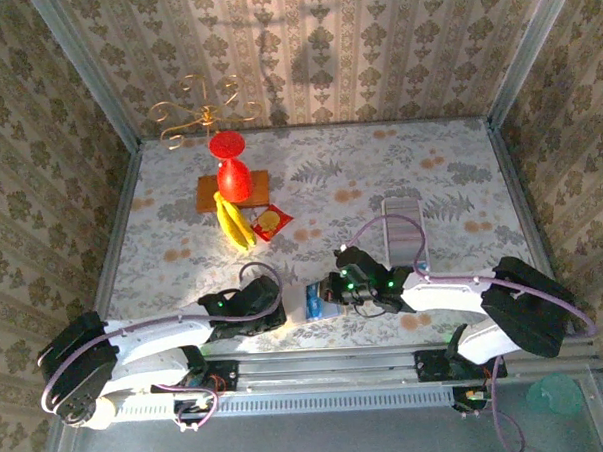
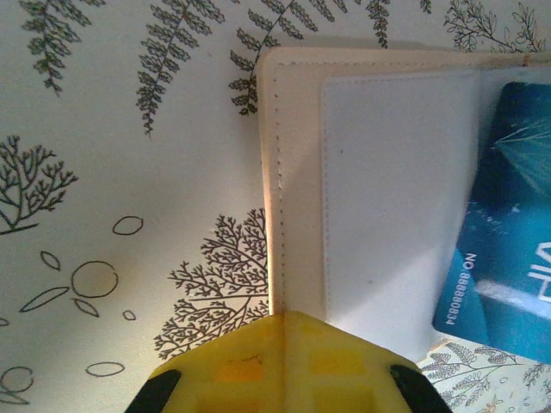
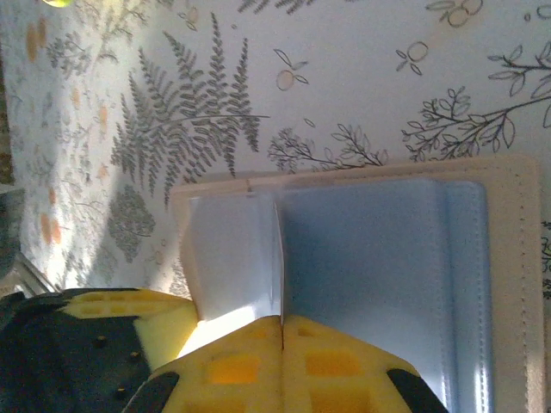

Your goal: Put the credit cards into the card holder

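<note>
The card holder lies open on the fern-print table, tan with stitched edges and pale inner pockets. My left gripper is shut on its near edge, yellow fingertips pressed together over the stitched border. A blue credit card with pale digits leans over the holder's right half. In the right wrist view the card appears edge-on as a thin line running into my right gripper, which is shut on it above the pockets. From above, both grippers meet around the blue card near the table's front edge.
A long whitish ribbed tray lies right of centre. At the back left stand a red vase on a wooden board, bananas, a red-and-yellow snack packet and a gold wire ornament. Patterned walls enclose the table.
</note>
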Available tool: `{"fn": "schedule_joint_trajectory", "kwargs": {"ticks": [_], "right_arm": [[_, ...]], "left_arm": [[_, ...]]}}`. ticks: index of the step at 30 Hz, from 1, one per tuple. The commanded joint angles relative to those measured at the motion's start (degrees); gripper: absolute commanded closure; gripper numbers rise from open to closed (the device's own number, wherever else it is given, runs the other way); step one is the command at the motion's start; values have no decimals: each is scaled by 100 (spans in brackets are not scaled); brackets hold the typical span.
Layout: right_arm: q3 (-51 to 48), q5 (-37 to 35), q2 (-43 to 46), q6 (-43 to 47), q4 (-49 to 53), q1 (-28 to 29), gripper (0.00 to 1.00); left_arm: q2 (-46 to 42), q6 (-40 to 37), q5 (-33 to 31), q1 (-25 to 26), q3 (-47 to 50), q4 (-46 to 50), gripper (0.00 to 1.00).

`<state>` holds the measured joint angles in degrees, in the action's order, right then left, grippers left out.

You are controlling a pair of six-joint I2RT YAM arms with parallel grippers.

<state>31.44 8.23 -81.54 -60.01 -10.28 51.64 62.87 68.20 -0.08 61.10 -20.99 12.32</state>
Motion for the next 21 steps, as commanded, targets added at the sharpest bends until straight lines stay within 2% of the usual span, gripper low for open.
{"fn": "schedule_joint_trajectory", "kwargs": {"ticks": [1,11,21], "right_arm": [[-53,72,-9,136,-93,-14,100],[-682,-89,916,-140,-496,-201,100],[-509,167,470,-106,-752,-248,100]], "left_arm": [[-12,90,-185,34,114,286,97],[-55,79,-125,45,113,340,98],[-38,62,-93,42,87,322,98]]}}
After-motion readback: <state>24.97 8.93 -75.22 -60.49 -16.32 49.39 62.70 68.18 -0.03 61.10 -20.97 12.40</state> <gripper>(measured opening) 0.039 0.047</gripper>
